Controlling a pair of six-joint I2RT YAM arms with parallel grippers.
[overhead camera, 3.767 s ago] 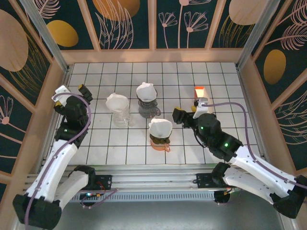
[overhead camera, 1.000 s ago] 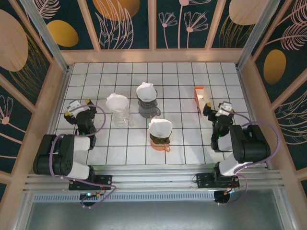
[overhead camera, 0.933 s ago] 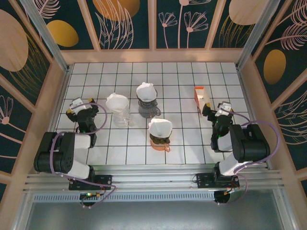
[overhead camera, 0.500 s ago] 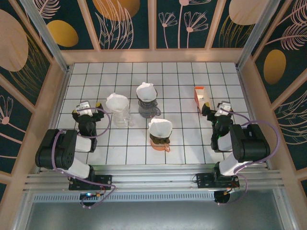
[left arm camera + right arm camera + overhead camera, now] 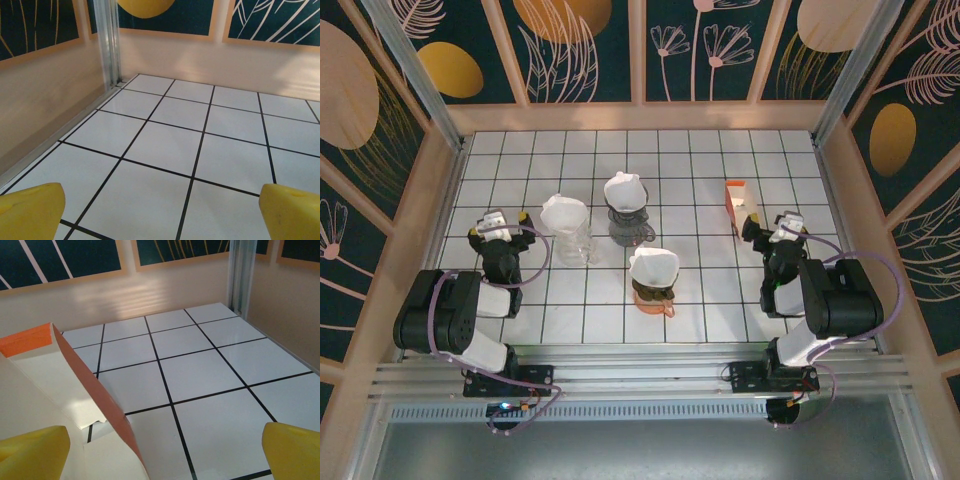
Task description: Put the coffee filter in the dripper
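While the coffee filter (image 5: 653, 265) sits as a white paper cone inside the brown dripper (image 5: 654, 293) mid-table, a clear glass dripper (image 5: 573, 246) and a dark grey dripper (image 5: 631, 229) behind it hold white paper too. Off to the right lies an orange cardboard box (image 5: 736, 203) on the glossy white tiled table (image 5: 700, 160). It's just ahead of the right gripper (image 5: 772, 226), whose yellow-tipped jaws are spread wide. The left gripper (image 5: 498, 227) is spread wide too, over bare tile. Can't tell what's in the box, since the right wrist view crops it.
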